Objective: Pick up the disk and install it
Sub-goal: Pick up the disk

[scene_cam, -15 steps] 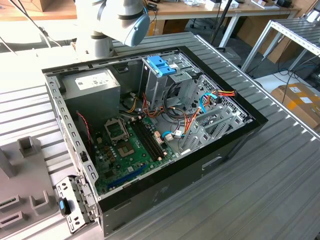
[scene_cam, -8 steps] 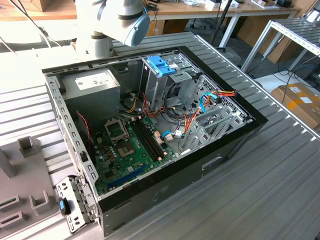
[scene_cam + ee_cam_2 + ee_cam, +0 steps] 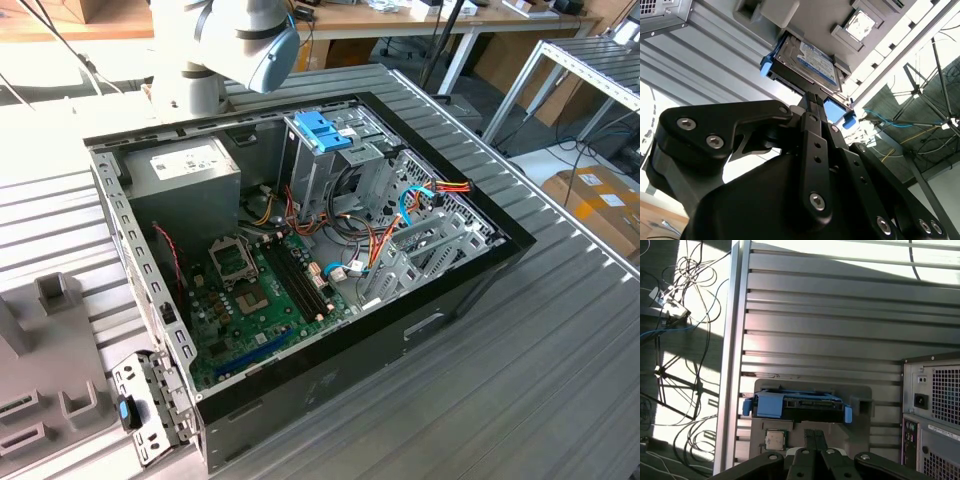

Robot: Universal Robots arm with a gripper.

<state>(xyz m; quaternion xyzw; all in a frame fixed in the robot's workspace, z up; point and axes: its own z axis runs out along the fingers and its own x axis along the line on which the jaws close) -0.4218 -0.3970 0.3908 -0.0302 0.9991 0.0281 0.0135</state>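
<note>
The disk (image 3: 795,407) lies in a pocket of a grey holder (image 3: 810,387) on the ridged metal table; its silver body (image 3: 807,62) with a label is framed by light-blue rails. My gripper (image 3: 815,434) hangs well above the disk, and its black fingers (image 3: 812,107) stand side by side, shut, with nothing between them. In the exterior view the arm (image 3: 240,40) reaches behind the open computer case (image 3: 300,250). A drive cage with a broad blue handle (image 3: 325,130) sits inside the case.
A small square chip (image 3: 773,440) rests in another pocket of the holder. The back of the case (image 3: 935,410) stands close beside the holder. Loose cables (image 3: 675,315) lie on the floor beyond the table edge. Grey fixtures (image 3: 40,330) sit on the exterior view's left.
</note>
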